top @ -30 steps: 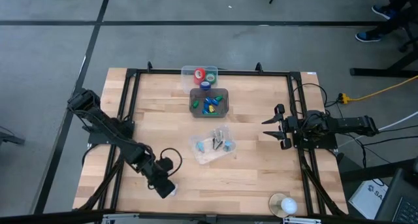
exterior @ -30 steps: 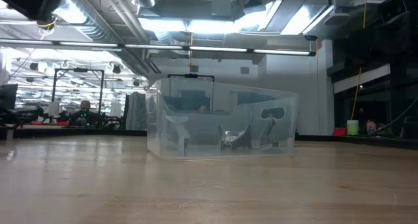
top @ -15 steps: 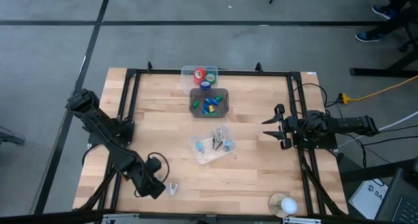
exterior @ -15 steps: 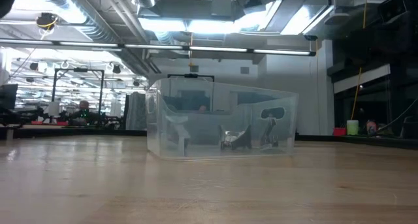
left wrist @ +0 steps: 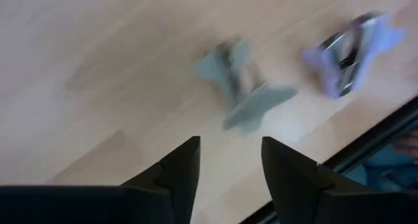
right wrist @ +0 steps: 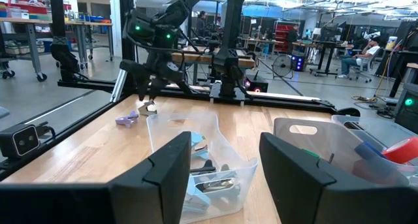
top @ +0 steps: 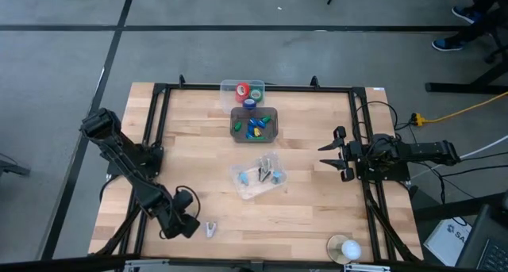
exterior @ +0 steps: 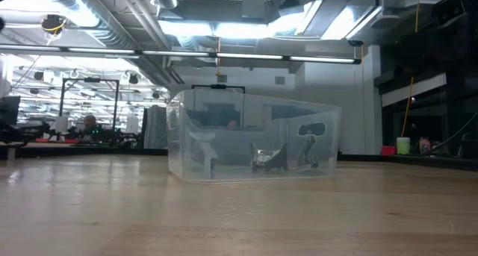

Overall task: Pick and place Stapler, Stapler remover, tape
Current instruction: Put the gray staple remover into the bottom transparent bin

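Dark left end effector (top: 190, 224) hung at counter's seven o'clock, fingers spread, holding nothing; pale stapler remover (top: 210, 229) lay free just beside, toward three. Right end effector (top: 333, 154) waited at three o'clock, spread, empty. Three tape rolls (top: 248, 93) sat in bin at twelve. Clear box (top: 258, 178) at centre held several removers; count unclear. Task judged mostly unfinished.

No readable text, labels or numbers anywhere except "SA" on the white box beside the counter
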